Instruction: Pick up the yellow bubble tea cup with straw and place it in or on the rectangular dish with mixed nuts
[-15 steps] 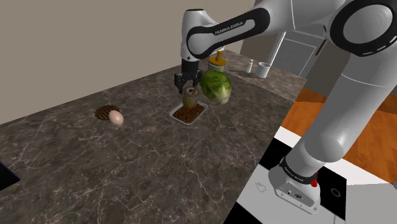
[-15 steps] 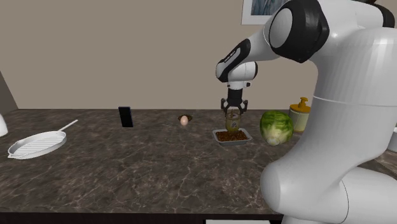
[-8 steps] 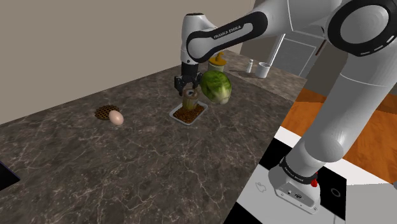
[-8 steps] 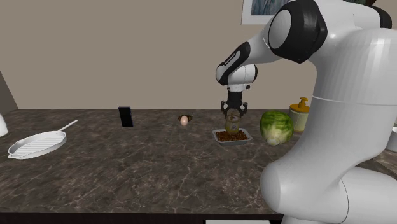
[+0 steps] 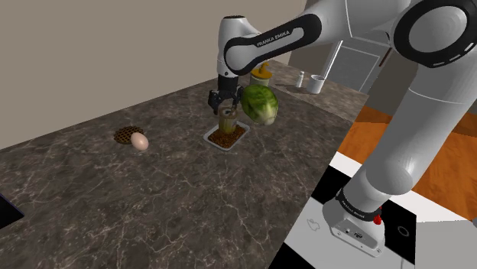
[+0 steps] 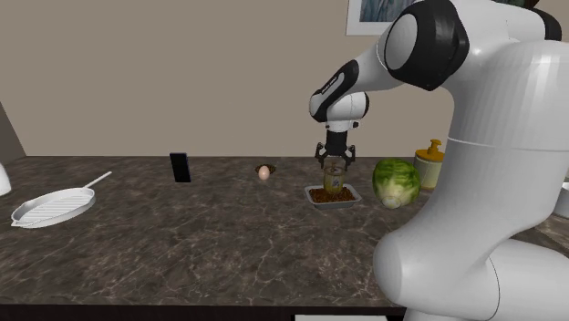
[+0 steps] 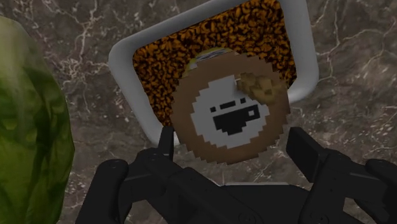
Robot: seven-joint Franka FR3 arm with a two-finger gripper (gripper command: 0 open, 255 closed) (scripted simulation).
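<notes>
The bubble tea cup (image 7: 229, 118), seen from above as a brown-rimmed lid with a white face and a yellow straw stub, stands upright in the white rectangular dish (image 7: 127, 54) of brown nuts. My gripper (image 7: 234, 140) is open, its two black fingers (image 7: 167, 137) on either side of the lid. In the shoulder view the gripper (image 5: 227, 105) hangs straight over the cup (image 5: 228, 122) and dish (image 5: 209, 138). The second exterior view gives the same stack: gripper (image 6: 334, 160), cup (image 6: 335, 180), dish (image 6: 334, 206).
A green lettuce head (image 5: 260, 105) sits close beside the dish, with a yellow bottle (image 5: 262, 74) behind it. An egg (image 5: 138, 141) lies by a brown disc (image 5: 126, 134). A pan (image 6: 55, 205) and a black upright slab (image 6: 181, 167) stand further along the dark stone counter.
The fingers were shut on the cup and have now spread apart. The cup has settled slightly lower into the dish; the arm has barely moved.
</notes>
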